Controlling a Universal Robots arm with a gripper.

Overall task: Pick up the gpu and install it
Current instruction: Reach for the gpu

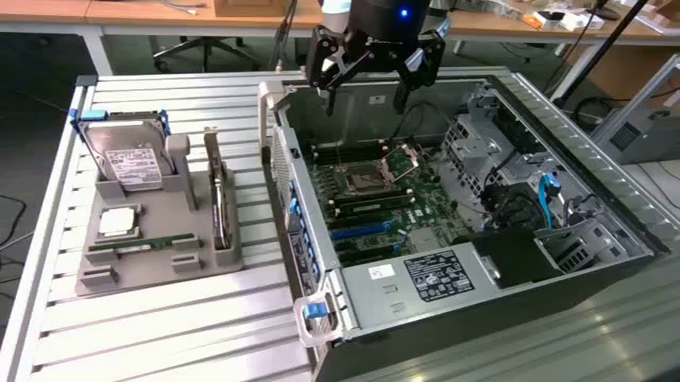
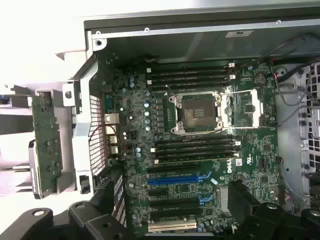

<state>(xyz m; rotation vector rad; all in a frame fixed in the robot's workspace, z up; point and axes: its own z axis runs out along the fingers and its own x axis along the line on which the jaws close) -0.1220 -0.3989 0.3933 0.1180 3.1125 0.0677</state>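
My gripper (image 1: 365,102) hangs over the open computer case (image 1: 579,139), above the motherboard (image 1: 396,191), with its fingers spread apart and nothing between them. The gpu (image 1: 220,199) stands on edge in the gray holder (image 1: 159,267) on the slatted table (image 1: 159,334), outside the case on the exterior view's left, well apart from me.

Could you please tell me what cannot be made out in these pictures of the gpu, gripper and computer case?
- gpu: exterior view, edge-on in the grey holder, so its faces and connector edge are hidden.
- hard drive label: exterior view, print too small to read.
- lower right part of the motherboard: wrist view, partly covered by a finger of the open gripper.
- computer case: exterior view, near corner cut off by the bottom edge.
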